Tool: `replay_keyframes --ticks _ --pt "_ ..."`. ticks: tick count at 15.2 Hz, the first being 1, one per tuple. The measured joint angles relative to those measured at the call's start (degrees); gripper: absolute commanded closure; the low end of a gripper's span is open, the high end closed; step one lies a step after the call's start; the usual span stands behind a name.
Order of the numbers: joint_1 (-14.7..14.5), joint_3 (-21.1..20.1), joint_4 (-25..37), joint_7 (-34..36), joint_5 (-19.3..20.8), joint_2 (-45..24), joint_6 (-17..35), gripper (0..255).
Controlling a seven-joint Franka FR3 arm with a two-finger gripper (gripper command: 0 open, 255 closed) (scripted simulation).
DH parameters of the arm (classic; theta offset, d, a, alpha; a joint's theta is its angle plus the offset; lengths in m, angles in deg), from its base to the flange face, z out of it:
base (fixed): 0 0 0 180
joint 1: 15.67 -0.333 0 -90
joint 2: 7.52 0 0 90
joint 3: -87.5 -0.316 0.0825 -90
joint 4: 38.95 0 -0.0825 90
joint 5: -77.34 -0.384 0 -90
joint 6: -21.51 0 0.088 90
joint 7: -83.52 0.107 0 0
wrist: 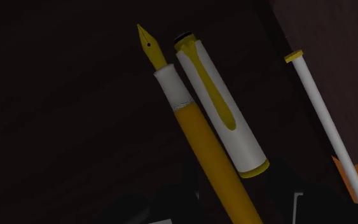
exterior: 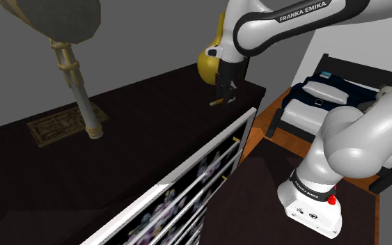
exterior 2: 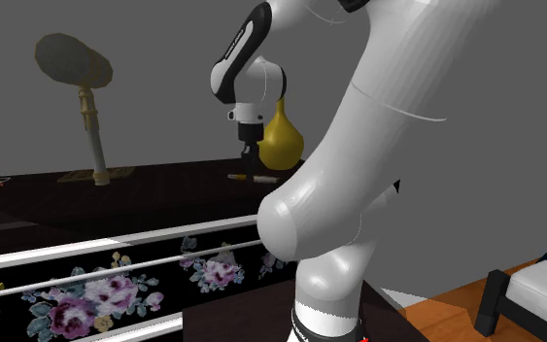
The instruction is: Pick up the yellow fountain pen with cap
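The claw hangs point-down over the far right corner of the table. Its fingers stand wide apart with nothing gripped. In the wrist view they come in on either side of the rear barrel of the fountain pen, and neither seems to touch it. That straddle looks deliberate, since closing from here would pinch across the round barrel rather than along it.

The pen lies flat on the dark tabletop near its front edge, uncapped. It has a yellow nib, a white grip section and an orange-yellow barrel. The cap, white with a yellow clip and end bands, lies parallel and just beside the pen. I cannot tell whether the two touch. Its open end reaches close to the space between the fingers, so a squeeze may catch the cap or knock it away.

Just behind the pen stands a yellow vase, close enough that the claw has little room on the far side. A white bar with a yellow tip runs along the front of the furniture below the edge. A lamp stands well apart toward the shoulder view's left. A bed sits on the floor beyond the table's right end.
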Motion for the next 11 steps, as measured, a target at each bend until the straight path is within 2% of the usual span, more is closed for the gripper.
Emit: replay_keyframes --ticks 11 --pt "0.0 -0.5 6.7 0.1 -0.1 2.3 -8.9 255"
